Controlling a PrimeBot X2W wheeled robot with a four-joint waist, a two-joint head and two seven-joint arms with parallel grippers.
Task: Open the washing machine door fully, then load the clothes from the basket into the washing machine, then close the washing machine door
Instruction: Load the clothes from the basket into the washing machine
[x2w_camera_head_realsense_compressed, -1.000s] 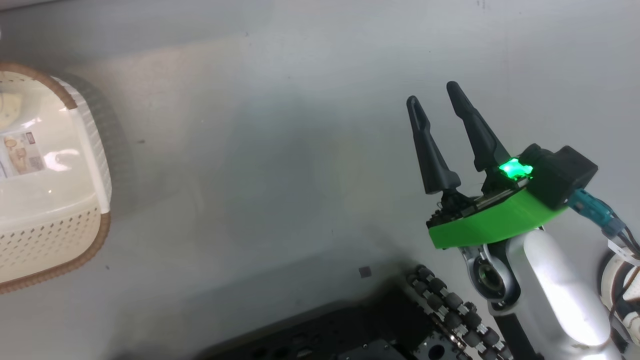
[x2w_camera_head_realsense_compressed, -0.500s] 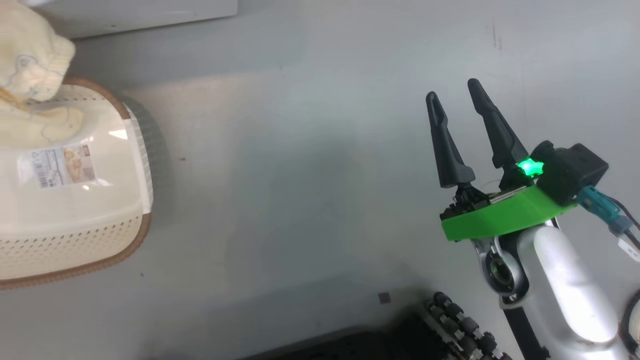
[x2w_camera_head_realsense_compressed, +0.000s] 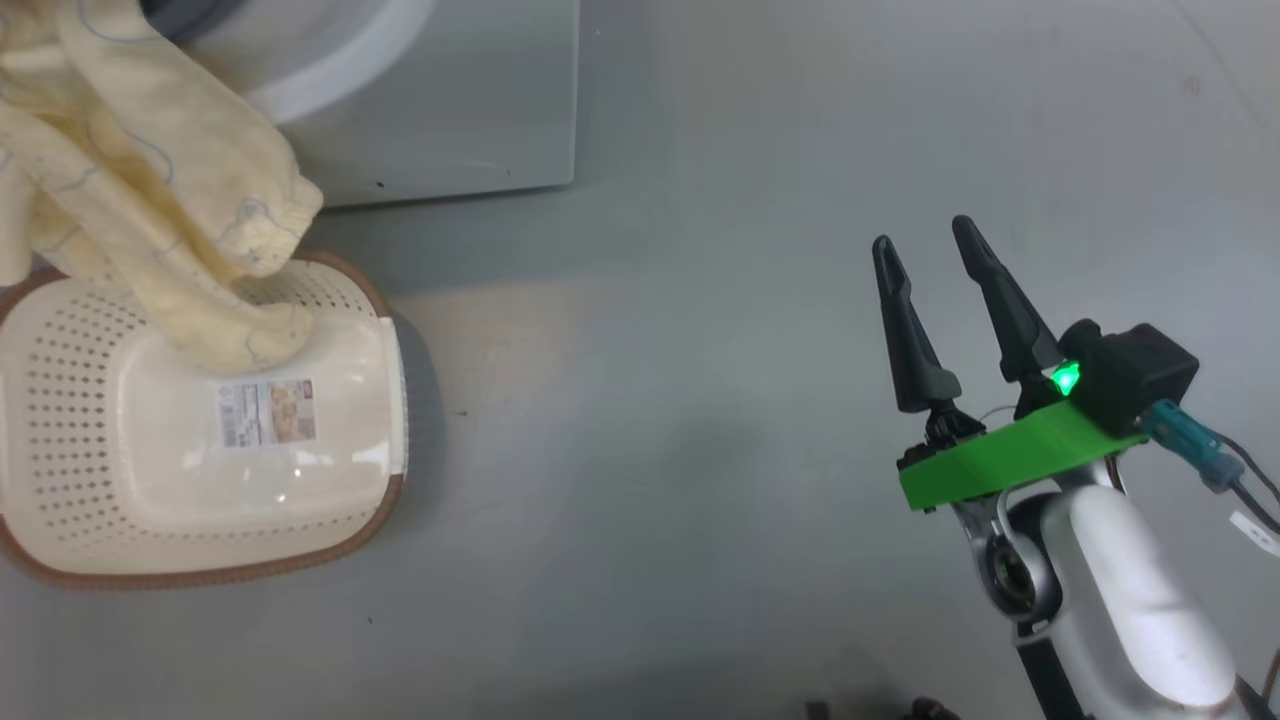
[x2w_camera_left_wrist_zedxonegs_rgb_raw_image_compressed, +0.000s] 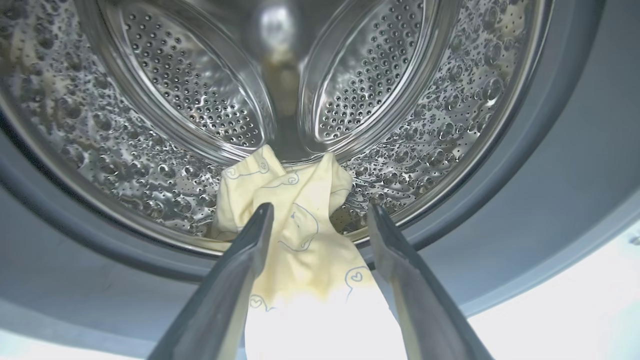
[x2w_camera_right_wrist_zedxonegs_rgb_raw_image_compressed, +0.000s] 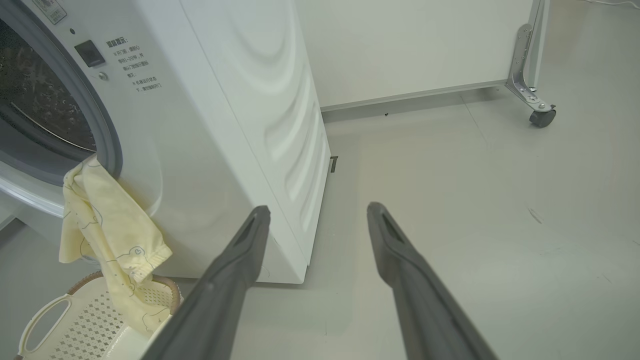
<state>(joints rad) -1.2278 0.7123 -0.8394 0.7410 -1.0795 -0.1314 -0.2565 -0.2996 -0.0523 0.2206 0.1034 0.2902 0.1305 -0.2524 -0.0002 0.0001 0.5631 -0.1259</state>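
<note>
In the left wrist view my left gripper (x2w_camera_left_wrist_zedxonegs_rgb_raw_image_compressed: 320, 210) is open at the mouth of the washing machine's steel drum (x2w_camera_left_wrist_zedxonegs_rgb_raw_image_compressed: 200, 100). A cream-yellow garment (x2w_camera_left_wrist_zedxonegs_rgb_raw_image_compressed: 300, 240) lies between its fingers and drapes over the grey gasket (x2w_camera_left_wrist_zedxonegs_rgb_raw_image_compressed: 550, 150) into the drum. The same garment (x2w_camera_head_realsense_compressed: 170, 220) hangs from the washing machine (x2w_camera_right_wrist_zedxonegs_rgb_raw_image_compressed: 225, 125) opening, its end resting in the basket (x2w_camera_head_realsense_compressed: 120, 500) on the floor below. My right gripper (x2w_camera_head_realsense_compressed: 922, 234) is open and empty, far to the right of the basket. The washing machine door is out of view.
The basket (x2w_camera_right_wrist_zedxonegs_rgb_raw_image_compressed: 75, 325) stands right against the washer's front. A paper label (x2w_camera_head_realsense_compressed: 268, 412) is stuck to the basket floor. A metal leg with a caster (x2w_camera_right_wrist_zedxonegs_rgb_raw_image_compressed: 540, 115) stands by the back wall. Grey floor stretches between basket and right gripper.
The head camera has swung, bringing the whole basket and the washer's base into view. The garment now hangs from the washer opening into the basket. The right gripper stays open.
</note>
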